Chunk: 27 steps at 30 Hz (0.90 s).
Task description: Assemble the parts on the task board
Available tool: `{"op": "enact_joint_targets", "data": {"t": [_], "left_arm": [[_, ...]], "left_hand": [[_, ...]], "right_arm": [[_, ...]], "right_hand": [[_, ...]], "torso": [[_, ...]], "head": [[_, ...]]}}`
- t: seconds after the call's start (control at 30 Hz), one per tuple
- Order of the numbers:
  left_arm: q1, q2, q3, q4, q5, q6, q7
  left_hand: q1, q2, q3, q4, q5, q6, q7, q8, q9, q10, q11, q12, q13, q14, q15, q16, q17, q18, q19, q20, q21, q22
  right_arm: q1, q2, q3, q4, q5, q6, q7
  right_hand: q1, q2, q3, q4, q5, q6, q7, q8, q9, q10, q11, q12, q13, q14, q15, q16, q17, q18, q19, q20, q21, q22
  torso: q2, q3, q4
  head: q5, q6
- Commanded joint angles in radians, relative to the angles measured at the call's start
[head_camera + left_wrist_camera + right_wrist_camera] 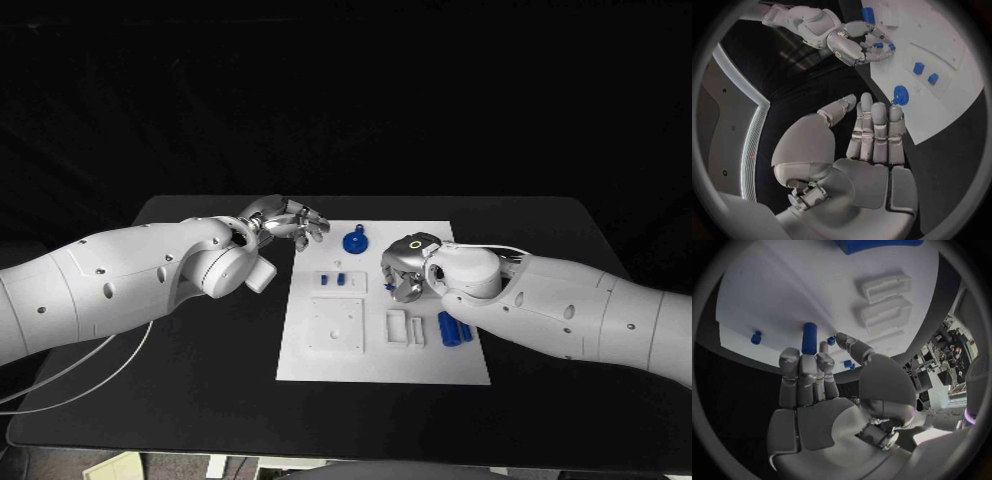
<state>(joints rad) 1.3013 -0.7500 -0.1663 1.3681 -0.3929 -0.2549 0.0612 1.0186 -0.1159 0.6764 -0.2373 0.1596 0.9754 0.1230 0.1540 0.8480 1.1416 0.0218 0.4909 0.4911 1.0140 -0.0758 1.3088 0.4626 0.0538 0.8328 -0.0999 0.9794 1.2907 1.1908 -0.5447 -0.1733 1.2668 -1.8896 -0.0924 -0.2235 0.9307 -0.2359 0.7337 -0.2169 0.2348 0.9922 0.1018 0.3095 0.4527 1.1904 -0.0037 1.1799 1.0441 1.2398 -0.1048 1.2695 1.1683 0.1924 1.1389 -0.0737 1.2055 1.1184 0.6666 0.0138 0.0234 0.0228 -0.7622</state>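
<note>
The white task board (433, 360) lies mid-table. My right hand (408, 268) hangs over its middle with fingers curled in, and pinches a small blue peg (809, 338) at the fingertips; the same peg (879, 45) pokes out between those fingers in the left wrist view. My left hand (284, 220) hovers off the board's far left corner, fingers stretched out and holding nothing. A round blue part (356, 241) lies on the board just beyond its fingertips (873, 107). Two small blue pieces (335, 280) stand left of my right hand.
Blue cylinders (453, 328) lie on the board by my right forearm. White raised blocks (404, 325) and a square white plate (335, 325) sit on the board's near half. Black table (216, 380) surrounds the board.
</note>
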Motion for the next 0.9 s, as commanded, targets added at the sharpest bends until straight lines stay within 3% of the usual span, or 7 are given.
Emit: {"op": "enact_joint_targets", "data": {"t": [0.03,0.17,0.27,0.63,0.67,0.9], "left_arm": [[0.000,0.000,0.000,0.002,0.004,0.017,0.003],[0.000,0.000,0.000,0.003,0.004,0.016,0.002],[0.000,0.000,0.000,0.002,0.003,0.015,0.001],[0.000,0.000,0.000,0.003,0.003,0.017,0.000],[0.000,0.000,0.000,0.003,0.003,0.017,0.000],[0.000,-0.005,0.000,0.004,0.000,0.018,-0.001]], "left_hand": [[0.010,-0.002,-0.002,0.006,0.003,-0.003,0.005,0.001,-0.001,-0.002,0.009,-0.006,-0.002,0.006,0.000,-0.004,-0.001,-0.002,0.001,-0.073,-0.007,-0.001],[0.010,-0.002,-0.002,0.006,0.004,-0.003,0.005,0.001,-0.001,-0.002,0.009,-0.006,-0.002,0.006,0.000,-0.004,-0.002,-0.002,0.001,-0.073,-0.007,-0.001],[0.010,-0.002,-0.002,0.006,0.004,-0.004,0.005,0.001,-0.001,-0.002,0.009,-0.006,-0.002,0.006,0.000,-0.004,-0.002,-0.002,0.001,-0.073,-0.007,-0.001],[0.012,-0.002,-0.001,0.006,0.004,-0.004,0.005,0.001,-0.002,-0.002,0.009,-0.006,-0.002,0.006,0.000,-0.004,-0.002,-0.002,0.001,-0.073,-0.007,-0.001],[0.012,-0.002,-0.001,0.006,0.004,-0.004,0.005,0.001,-0.002,-0.002,0.009,-0.006,-0.002,0.006,0.000,-0.004,-0.002,-0.002,0.001,-0.073,-0.007,-0.001],[0.014,-0.001,-0.001,0.005,0.004,-0.004,0.005,0.001,-0.002,-0.002,0.009,-0.006,-0.003,0.006,0.000,-0.004,-0.002,-0.002,0.001,-0.073,-0.007,0.000]], "right_arm": [[-0.011,0.000,-0.006,-0.003,0.011,0.020,-0.019],[-0.011,0.000,-0.006,-0.004,0.010,0.010,-0.026],[-0.011,0.000,-0.006,-0.002,0.010,0.003,-0.030],[-0.022,0.008,-0.006,0.000,-0.017,-0.018,-0.042],[-0.024,0.007,-0.006,0.001,-0.023,-0.017,-0.043],[-0.032,0.003,-0.005,0.004,-0.034,-0.008,-0.039]], "right_hand": [[-0.014,-0.003,-0.009,0.005,-0.036,-0.004,0.004,0.003,0.002,0.002,-0.002,-0.007,0.003,-0.004,-0.006,-0.003,0.002,0.069,0.001,-0.006,-0.005,-0.001],[-0.033,-0.015,-0.027,0.027,-0.132,-0.001,0.003,0.006,0.003,0.004,-0.003,-0.009,0.006,-0.001,-0.007,-0.003,0.005,0.069,0.002,-0.007,-0.005,-0.002],[-0.032,-0.017,-0.026,0.038,-0.166,0.000,0.002,0.006,0.003,0.004,-0.005,-0.010,0.007,0.001,-0.009,-0.003,0.008,0.069,0.002,-0.009,-0.006,-0.002],[-0.019,-0.019,-0.014,0.058,-0.186,0.014,-0.005,0.016,0.008,0.010,-0.011,-0.011,0.011,0.008,-0.014,0.001,0.015,0.069,0.005,-0.014,-0.005,-0.002],[0.014,-0.006,0.002,0.045,-0.186,0.029,-0.010,0.025,0.013,0.014,-0.015,-0.009,0.012,0.015,-0.017,0.007,0.022,0.069,0.007,-0.017,-0.004,-0.002],[0.076,0.027,0.009,0.005,-0.186,0.048,-0.018,0.039,0.021,0.030,-0.024,-0.008,0.015,0.024,-0.026,0.015,0.032,0.069,0.007,-0.017,0.003,0.003]], "torso": [[0.000,-0.0002,-0.0006],[0.000,0.0000,-0.0003],[0.000,0.0001,0.0003],[0.000,-0.0011,0.0005],[0.000,-0.0010,0.0003],[0.001,0.0003,-0.0005]], "head": [[0.000,0.000],[0.000,0.001],[0.000,0.000],[0.001,0.000],[0.001,0.000],[0.002,-0.002]]}}
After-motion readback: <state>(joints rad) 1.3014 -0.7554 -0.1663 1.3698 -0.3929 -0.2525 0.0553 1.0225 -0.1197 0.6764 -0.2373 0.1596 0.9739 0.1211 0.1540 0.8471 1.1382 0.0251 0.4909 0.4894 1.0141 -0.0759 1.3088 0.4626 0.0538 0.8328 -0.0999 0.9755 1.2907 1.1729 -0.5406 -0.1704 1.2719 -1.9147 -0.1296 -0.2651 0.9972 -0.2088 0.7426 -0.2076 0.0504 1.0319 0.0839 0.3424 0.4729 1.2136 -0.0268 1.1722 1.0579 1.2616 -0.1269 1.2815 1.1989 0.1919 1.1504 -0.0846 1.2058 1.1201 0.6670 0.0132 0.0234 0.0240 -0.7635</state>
